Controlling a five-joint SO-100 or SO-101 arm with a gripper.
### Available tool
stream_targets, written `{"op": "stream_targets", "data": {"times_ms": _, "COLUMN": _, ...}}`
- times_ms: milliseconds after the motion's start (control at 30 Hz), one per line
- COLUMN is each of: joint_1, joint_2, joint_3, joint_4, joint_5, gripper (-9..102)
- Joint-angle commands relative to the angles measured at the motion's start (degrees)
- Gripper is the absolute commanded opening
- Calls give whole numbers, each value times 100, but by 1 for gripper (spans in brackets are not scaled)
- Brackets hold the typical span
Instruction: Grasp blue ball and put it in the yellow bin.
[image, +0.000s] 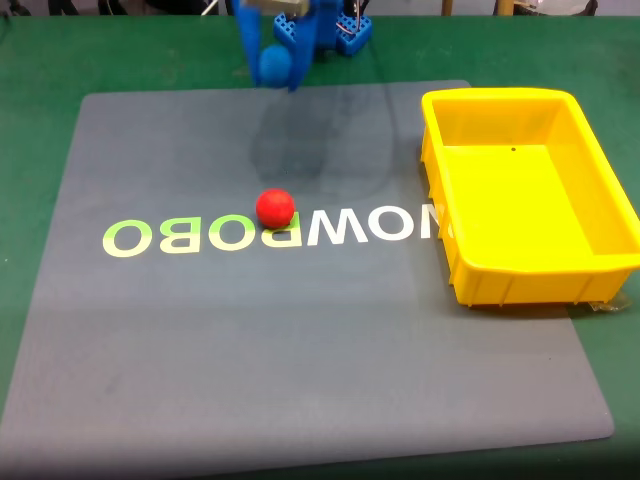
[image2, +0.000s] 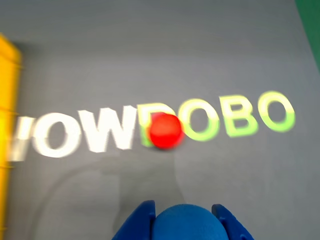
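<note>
Overhead, the blue pincer (image: 275, 68) hangs above the far edge of the grey mat (image: 300, 400), its jaws closed snugly around the blue ball (image: 272, 66), which sits well clear of the surface. In the wrist view the ball (image2: 187, 225) bulges between the two blue fingers (image2: 140, 225) at the bottom edge, gripped on both sides with no gap to be seen.

The relation that matters now is sideways: in the fixed view the yellow bin (image: 470, 280) stands to the right of the pincer and somewhat nearer the camera, resting on the right edge of the mat with its long axis running near to far. Its open cavity looks bare. The carried ball is still well apart from the bin's left wall, so the coming move, by the look of it, is a swing to the right and a little nearer until the ball is over the opening, then a release. In the wrist view the sides are reversed, and a blurred strip of the bin (image2: 7, 110) edges in at the left.

A red ball (image: 275, 208) lies on the mat's printed lettering, near the middle, below and nearer than the pincer, and off the likely path to the bin. The green table (image: 30, 60) surrounds the mat.
</note>
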Motion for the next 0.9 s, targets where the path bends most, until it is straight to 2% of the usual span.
{"op": "stream_targets", "data": {"times_ms": 0, "joint_1": -563, "joint_2": 149, "joint_3": -923, "joint_4": 167, "joint_5": 176, "gripper": 0}}
{"op": "stream_targets", "data": {"times_ms": 467, "joint_1": -2900, "joint_2": -1591, "joint_3": -2663, "joint_4": -114, "joint_5": 237, "gripper": 0}}
{"op": "stream_targets", "data": {"times_ms": 867, "joint_1": -3577, "joint_2": -3094, "joint_3": -3753, "joint_4": -448, "joint_5": 422, "gripper": 0}}
